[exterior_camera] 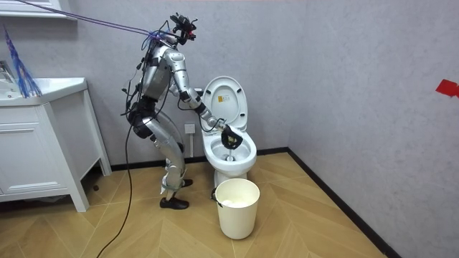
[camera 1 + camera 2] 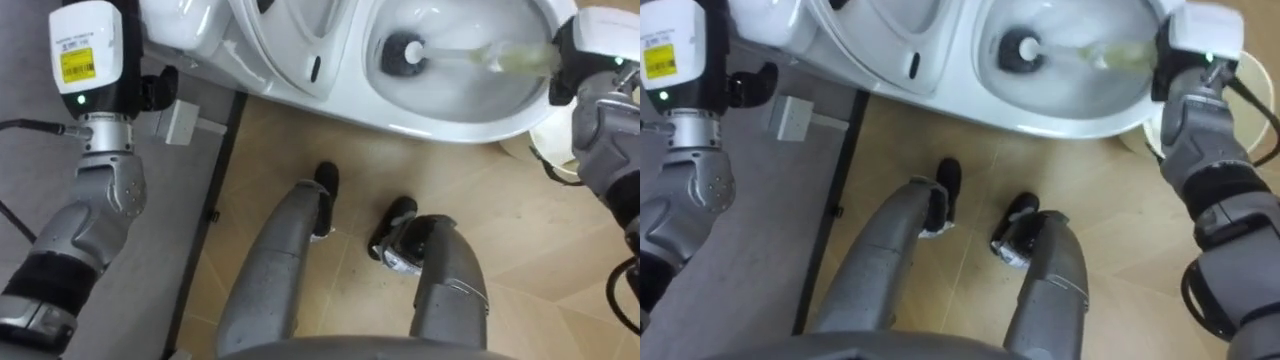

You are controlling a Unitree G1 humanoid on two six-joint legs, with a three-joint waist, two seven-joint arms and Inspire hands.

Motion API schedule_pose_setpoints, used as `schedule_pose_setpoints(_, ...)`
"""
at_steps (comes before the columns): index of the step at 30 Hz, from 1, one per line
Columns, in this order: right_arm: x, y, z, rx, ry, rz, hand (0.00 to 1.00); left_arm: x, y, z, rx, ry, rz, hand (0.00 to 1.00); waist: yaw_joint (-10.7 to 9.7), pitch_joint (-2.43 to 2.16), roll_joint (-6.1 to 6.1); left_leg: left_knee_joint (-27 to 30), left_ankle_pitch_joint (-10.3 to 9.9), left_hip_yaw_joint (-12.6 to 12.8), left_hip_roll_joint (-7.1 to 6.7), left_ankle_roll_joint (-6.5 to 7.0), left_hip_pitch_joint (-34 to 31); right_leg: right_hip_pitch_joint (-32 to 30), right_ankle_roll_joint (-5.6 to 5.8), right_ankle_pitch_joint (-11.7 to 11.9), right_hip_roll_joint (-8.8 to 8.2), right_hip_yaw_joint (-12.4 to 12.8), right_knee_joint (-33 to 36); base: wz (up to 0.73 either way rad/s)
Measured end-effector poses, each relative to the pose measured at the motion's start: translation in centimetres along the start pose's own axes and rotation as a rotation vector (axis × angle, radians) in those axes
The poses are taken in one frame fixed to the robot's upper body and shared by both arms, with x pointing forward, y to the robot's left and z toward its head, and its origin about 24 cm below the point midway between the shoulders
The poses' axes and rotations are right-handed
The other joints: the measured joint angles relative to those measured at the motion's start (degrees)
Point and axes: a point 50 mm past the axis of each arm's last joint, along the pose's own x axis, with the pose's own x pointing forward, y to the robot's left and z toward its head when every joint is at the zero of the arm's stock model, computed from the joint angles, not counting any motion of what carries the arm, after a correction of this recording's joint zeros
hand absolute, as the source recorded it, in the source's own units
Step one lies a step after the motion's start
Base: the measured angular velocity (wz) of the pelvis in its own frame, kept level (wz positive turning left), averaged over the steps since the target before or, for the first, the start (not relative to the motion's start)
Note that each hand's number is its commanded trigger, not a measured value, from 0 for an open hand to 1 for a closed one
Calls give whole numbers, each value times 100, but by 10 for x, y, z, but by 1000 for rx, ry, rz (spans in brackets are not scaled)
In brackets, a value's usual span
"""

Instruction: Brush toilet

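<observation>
1 toilet brush (image 2: 465, 56) reaches into the toilet bowl (image 2: 440, 125), its head at the drain. The right hand (image 2: 562, 68) curls round the handle's end. The brush is probably light, stiff and slippery when wet, so it needs a firm grip on the handle. The left hand (image 2: 150, 90) idles at the left; I cannot tell its state.

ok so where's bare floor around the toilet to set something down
Free: the wood floor right of the bin in the room view, out to the wall, and the stretch between the cabinet and the robot's feet. Crowded: directly before the toilet, where bin and feet stand close.
</observation>
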Motion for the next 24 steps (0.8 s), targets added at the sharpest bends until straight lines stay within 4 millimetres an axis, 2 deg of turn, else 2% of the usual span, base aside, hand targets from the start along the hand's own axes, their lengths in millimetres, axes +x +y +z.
schedule_pose_setpoints(4,2,-13,8,35,-33,-89,100,0,1,-2,23,-4,-5,0,-96,2,-30,81,4,-2,-2,28,14,18,11,18,-8,21,62,-1)
schedule_pose_setpoints(9,2,-14,11,33,-47,-98,100,-4,0,-4,37,2,-18,0,-170,2,-28,80,34,0,-2,38,28,14,22,62,2,47,71,-2)
schedule_pose_setpoints(14,-1,-10,9,12,-50,-95,100,-4,0,-3,65,-11,-33,0,-131,5,-2,76,44,-32,30,9,32,63,19,78,18,-40,15,1)
schedule_pose_setpoints(19,-7,1,3,1,-37,-61,100,-3,-1,-2,87,-21,-46,0,21,-5,78,49,40,-69,40,8,45,114,4,97,51,-76,-69,0)
schedule_pose_setpoints(24,-11,7,-5,-22,-20,-22,100,-4,-1,-2,92,-24,-53,0,132,3,127,34,53,-71,40,30,56,144,-6,89,50,-103,-103,1)
